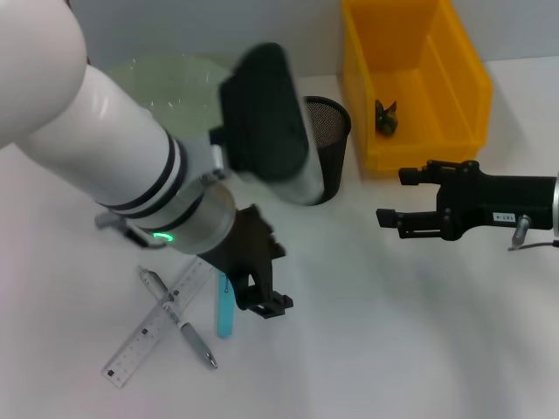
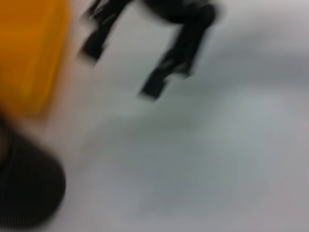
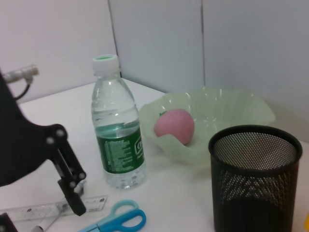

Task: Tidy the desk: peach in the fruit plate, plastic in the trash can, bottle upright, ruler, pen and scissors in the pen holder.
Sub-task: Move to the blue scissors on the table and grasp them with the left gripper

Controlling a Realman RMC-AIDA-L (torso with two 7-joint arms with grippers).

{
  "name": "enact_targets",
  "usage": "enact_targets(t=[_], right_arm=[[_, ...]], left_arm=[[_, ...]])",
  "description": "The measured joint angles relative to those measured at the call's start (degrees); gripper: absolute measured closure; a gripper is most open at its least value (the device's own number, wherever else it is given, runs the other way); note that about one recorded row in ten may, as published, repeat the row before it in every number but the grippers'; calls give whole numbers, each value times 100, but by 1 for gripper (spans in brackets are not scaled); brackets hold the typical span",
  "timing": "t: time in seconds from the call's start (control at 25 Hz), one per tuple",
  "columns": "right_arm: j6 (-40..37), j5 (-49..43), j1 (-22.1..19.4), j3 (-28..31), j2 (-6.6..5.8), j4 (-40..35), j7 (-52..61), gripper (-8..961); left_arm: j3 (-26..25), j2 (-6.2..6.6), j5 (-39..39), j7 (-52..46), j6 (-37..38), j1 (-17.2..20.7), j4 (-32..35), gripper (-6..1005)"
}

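Observation:
My left gripper [image 1: 258, 302] hangs open and empty just above the blue scissors [image 1: 225, 314], which lie flat beside the clear ruler [image 1: 150, 330] and the pen [image 1: 180, 319] crossing it. In the right wrist view the water bottle [image 3: 118, 129] stands upright, and the pink peach [image 3: 174, 126] rests in the green fruit plate [image 3: 227, 112]. The black mesh pen holder [image 1: 329, 144] stands empty by the yellow trash can [image 1: 454, 70], which holds a dark crumpled piece of plastic [image 1: 386, 118]. My right gripper [image 1: 395, 197] hovers open in front of the can, holding nothing.
My left arm [image 1: 105, 148] covers the bottle and most of the plate in the head view. The left wrist view is smeared, showing only the yellow can [image 2: 29, 53], the pen holder [image 2: 26, 191] and the right gripper [image 2: 123, 70].

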Motion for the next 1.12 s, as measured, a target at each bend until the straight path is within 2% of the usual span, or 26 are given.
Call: enact_targets(t=[0.08, 0.12, 0.16, 0.24, 0.36, 0.44, 0.48, 0.56, 0.6, 0.72, 0.76, 0.88, 1.12], right_arm=[[54, 0, -60, 8, 20, 14, 70, 140], [54, 0, -60, 8, 20, 14, 70, 140], [100, 1, -81, 12, 24, 42, 115, 140], [114, 1, -80, 15, 24, 47, 156, 140], [124, 6, -28, 18, 5, 23, 349, 140], [124, 7, 16, 29, -25, -2, 500, 140], [121, 7, 54, 66, -74, -21, 670, 140], [106, 7, 70, 89, -99, -24, 741, 140], [71, 7, 98, 138, -159, -27, 868, 140], [46, 7, 109, 156, -207, -19, 956, 140], [12, -21, 105, 157, -230, 7, 1027, 140], [-62, -112, 70, 157, -228, 21, 1102, 140], [-77, -134, 71, 158, -189, 152, 1106, 140]], left_arm=[[58, -4, 52, 1437, 5, 8, 230, 389], [58, -4, 52, 1437, 5, 8, 230, 389], [66, -6, 78, 1992, -7, 0, 314, 389], [109, -9, 148, 2382, -6, -13, 409, 390], [389, -17, 550, 2996, -14, -8, 658, 390], [555, -17, 762, 3540, -62, 38, 701, 391], [567, -18, 823, 4067, -111, 63, 621, 391], [539, -18, 839, 4380, -141, 76, 561, 392], [465, -14, 918, 4910, -191, 77, 414, 392], [467, -15, 1067, 5223, -213, 65, 298, 393], [568, -23, 1377, 5564, -330, 66, 143, 393], [673, -27, 1679, 5959, -587, 67, -121, 395], [664, -26, 1697, 6565, -626, 2, -392, 398]])
